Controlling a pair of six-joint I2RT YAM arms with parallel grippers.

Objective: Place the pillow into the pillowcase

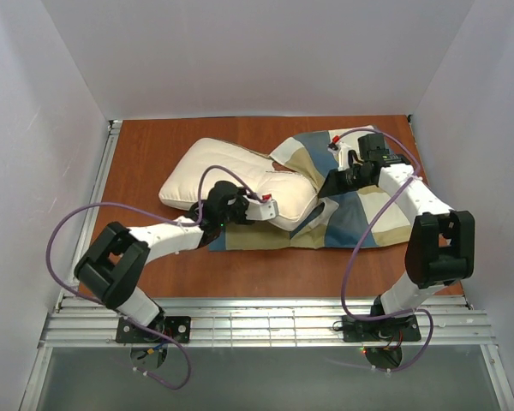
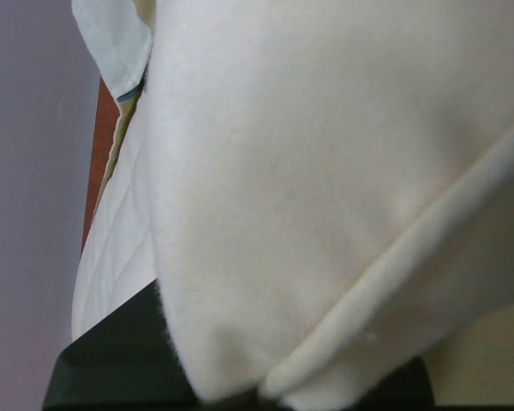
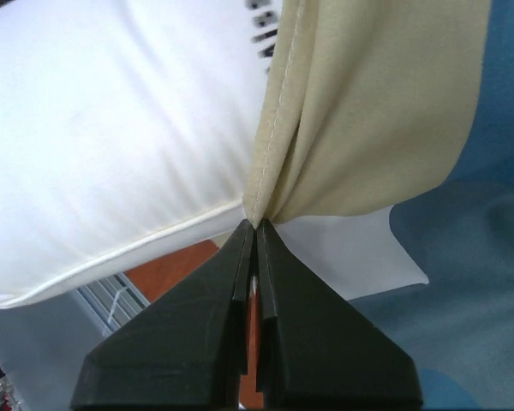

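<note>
A tan hem of the pillowcase (image 3: 385,111) is being pinched between the shut fingers of the right gripper (image 3: 255,228), just right of the middle of the bench (image 1: 154,145); the pillow (image 1: 231,175), lying mid-bench, is apparently being clamped at its near edge by the left gripper (image 1: 265,207); only its right end is being overlapped by cover, so most insertion is judged outstanding; bunched fabric and a purple cable (image 1: 210,171) are being judged obstacles.
</note>
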